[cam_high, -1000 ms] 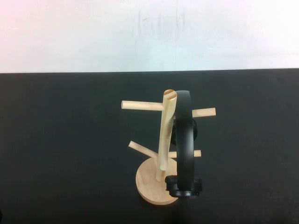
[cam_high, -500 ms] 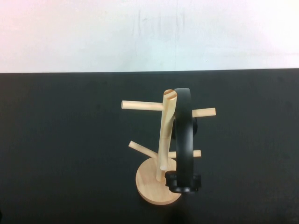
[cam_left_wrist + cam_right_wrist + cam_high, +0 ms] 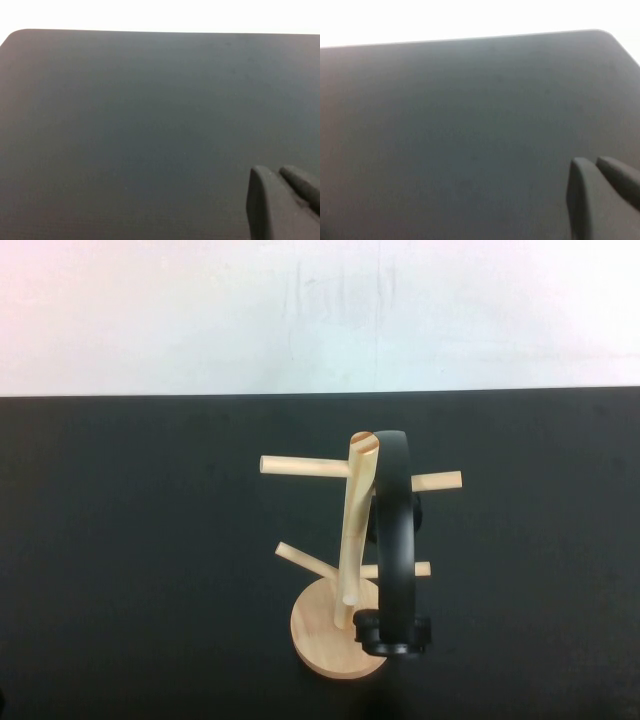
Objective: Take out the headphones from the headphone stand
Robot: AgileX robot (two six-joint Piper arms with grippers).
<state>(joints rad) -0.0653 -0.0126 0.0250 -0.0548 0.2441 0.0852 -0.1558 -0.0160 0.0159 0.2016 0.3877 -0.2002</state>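
**Plainly, nothing gripped yet: headphones hang on the stand, both arms off to the sides**

Plainly the headphones (image 3: 398,540) hang on the headphone stand (image 3: 345,540), which stands on the black table (image 3: 150,560) a little to the right of centre, toward five o'clock from the middle of the high view. The thin band loops over the upper right peg, at one o'clock from the round base; one ear cup hangs low at the base's three o'clock edge.

Neither arm shows in the high view. The left gripper (image 3: 282,202) appears only in its wrist view, above bare tabletop; the right gripper (image 3: 600,197) likewise in its own. Each shows dark finger shapes lying close together, but I cannot tell whether they are closed or slightly parted.

Risks, as I judge them: the stand looks light and tall, so a sideways pull on the band could tip it or drag it. The band could also snag on the upper right peg. A grip on the thin band may slip.

The second ear cup is mostly hidden behind the band and post. Exactly where the band bears on the peg is unclear.
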